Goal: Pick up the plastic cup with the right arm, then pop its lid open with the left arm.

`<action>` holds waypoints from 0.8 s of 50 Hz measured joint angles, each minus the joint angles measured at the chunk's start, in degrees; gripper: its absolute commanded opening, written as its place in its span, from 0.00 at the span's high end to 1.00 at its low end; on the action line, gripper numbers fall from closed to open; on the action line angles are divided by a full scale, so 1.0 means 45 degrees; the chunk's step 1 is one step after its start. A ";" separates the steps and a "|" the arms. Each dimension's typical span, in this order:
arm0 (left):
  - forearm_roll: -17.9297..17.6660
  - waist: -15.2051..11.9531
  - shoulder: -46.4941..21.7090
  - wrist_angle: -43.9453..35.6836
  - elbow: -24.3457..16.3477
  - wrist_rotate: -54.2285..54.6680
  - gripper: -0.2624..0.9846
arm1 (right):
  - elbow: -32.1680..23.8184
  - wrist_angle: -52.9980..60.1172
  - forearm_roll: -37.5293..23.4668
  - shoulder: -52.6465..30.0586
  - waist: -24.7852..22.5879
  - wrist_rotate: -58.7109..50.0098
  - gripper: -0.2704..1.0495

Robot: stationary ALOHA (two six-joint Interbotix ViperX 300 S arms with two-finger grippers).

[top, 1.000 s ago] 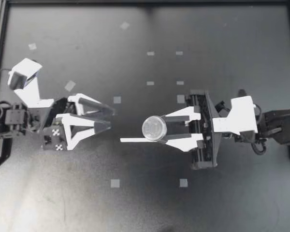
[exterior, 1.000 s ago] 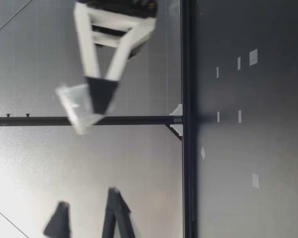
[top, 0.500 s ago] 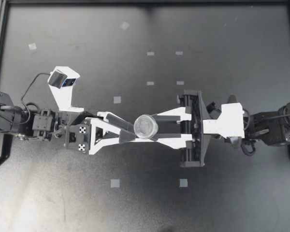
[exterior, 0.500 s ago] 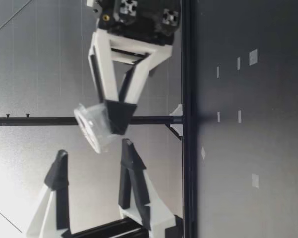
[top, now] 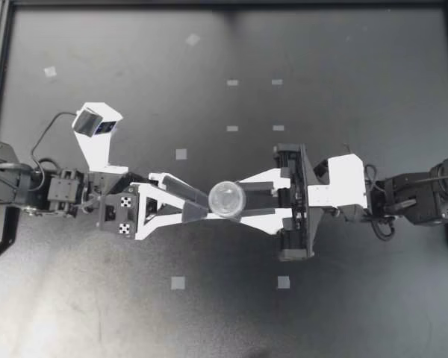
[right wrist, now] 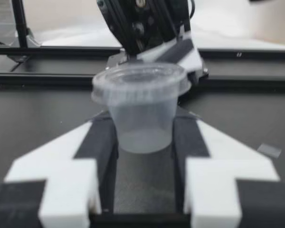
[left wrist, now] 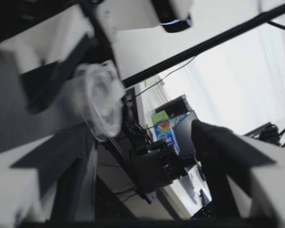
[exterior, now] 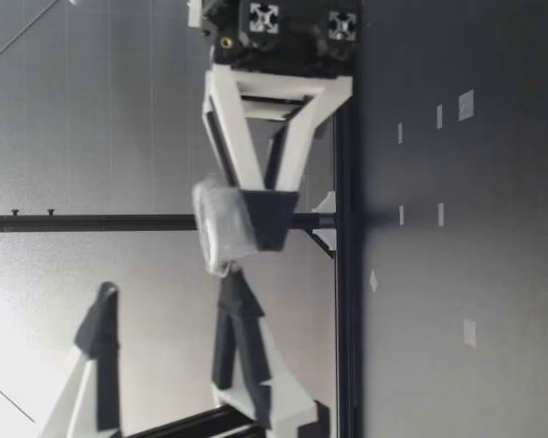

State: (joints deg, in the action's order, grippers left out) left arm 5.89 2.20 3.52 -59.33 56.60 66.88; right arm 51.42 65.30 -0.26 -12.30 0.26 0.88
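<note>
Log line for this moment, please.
right gripper: shut on lidded clear cup, raised above table | left gripper: open, close beside cup | left contact: cannot tell

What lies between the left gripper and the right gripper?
A clear lidded cup, gripped by the right gripper, close to the open left gripper; the top view shows it.

top: table (top: 358,45) seen straight down | low: seen across at table height | wrists: close-up, aimed forward | shared: clear plastic cup (top: 227,199)
</note>
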 measured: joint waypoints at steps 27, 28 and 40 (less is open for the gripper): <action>0.0020 0.0000 0.0527 0.0781 0.0352 -0.3203 0.22 | 0.0195 -0.1152 -0.0137 0.0156 0.0000 -0.0820 0.56; 0.0000 0.0000 0.0547 0.0879 0.0371 -0.3691 0.22 | 0.0195 -0.1152 -0.0195 0.0313 0.0000 -0.0820 0.56; 0.0000 -0.0039 0.0742 0.2754 0.0410 -1.0234 0.22 | 0.0234 -0.1211 -0.0410 0.1875 0.0000 -0.1348 0.56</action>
State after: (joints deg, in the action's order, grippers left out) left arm 5.89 2.02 6.86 -46.93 58.45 20.83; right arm 52.47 59.85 -2.11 -3.87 0.26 -5.19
